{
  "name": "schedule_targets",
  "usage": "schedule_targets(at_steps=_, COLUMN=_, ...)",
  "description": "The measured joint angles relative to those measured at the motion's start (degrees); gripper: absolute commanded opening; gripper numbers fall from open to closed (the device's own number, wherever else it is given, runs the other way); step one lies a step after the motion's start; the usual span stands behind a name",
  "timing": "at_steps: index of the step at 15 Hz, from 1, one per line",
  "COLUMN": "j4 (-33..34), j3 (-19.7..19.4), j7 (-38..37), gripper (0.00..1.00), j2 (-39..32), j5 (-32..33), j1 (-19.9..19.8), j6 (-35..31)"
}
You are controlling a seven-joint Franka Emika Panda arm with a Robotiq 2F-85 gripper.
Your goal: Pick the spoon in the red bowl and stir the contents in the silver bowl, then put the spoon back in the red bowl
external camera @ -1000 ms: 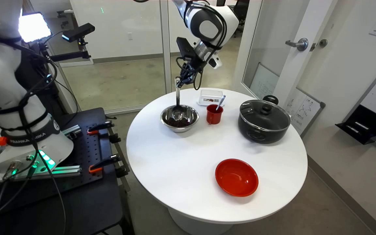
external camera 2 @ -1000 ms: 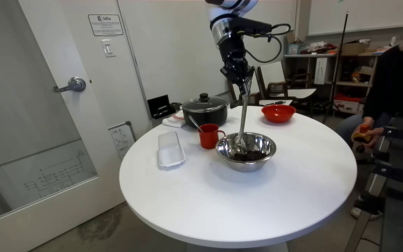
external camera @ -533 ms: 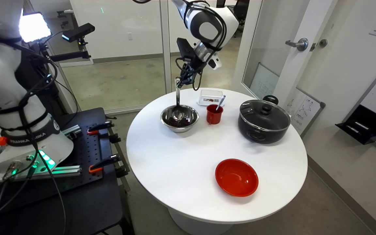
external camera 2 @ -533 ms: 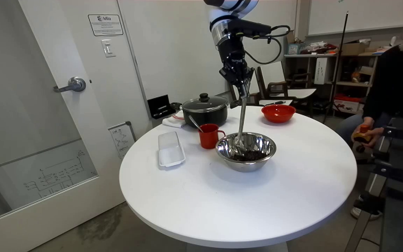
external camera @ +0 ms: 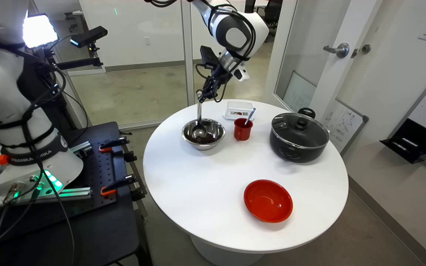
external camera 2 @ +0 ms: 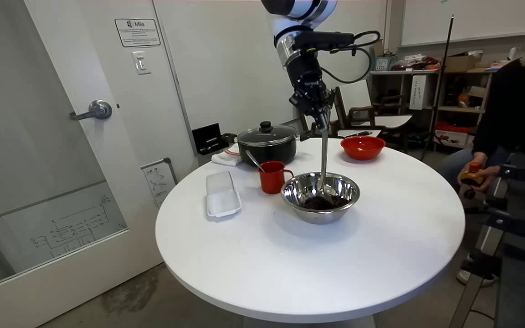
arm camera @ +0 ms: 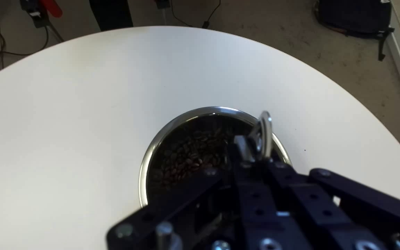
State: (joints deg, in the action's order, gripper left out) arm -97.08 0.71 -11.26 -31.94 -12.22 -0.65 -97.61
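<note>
My gripper (external camera: 202,96) is shut on the upper handle of the silver spoon (external camera: 199,112) and holds it nearly upright over the silver bowl (external camera: 204,146). In the wrist view my gripper (arm camera: 255,154) has the spoon's looped handle end (arm camera: 266,135) between its fingertips. The spoon (external camera 2: 324,155) reaches down into the silver bowl (external camera 2: 319,216), its bowl end at the contents (external camera 2: 317,203). The contents are dark beans in the wrist view (arm camera: 189,159). The red bowl (external camera: 268,201) stands apart on the table with nothing in it; it also shows at the back (external camera 2: 362,149).
A small red cup (external camera: 243,130) with a utensil in it stands close beside the silver bowl. A black lidded pot (external camera: 298,144) and a clear plastic container (external camera 2: 223,198) are on the round white table (external camera: 205,192). A person sits beyond the table edge.
My gripper and the spoon stayed nearly still at first, then shifted sideways a little. The spoon's bowl end moved across inside the silver bowl. The bowls have not moved.
</note>
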Motion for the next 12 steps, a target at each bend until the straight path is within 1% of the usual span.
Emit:
schedule_targets(at_steps=6, j4=0.3, j3=-1.1, j7=-4.5, gripper=0.01, j2=0.0, j5=4.9, j1=1.9, j6=0.8)
schedule_targets(at_steps=8, j4=0.4, j3=-1.2, j7=-4.8, gripper=0.01, j2=0.0, j5=6.3, j1=2.5, j6=1.3)
schedule_targets(at_steps=12, j4=0.4, j3=-0.9, j7=-3.5, gripper=0.01, j2=-0.2, j5=6.1, j1=2.7, j6=1.2)
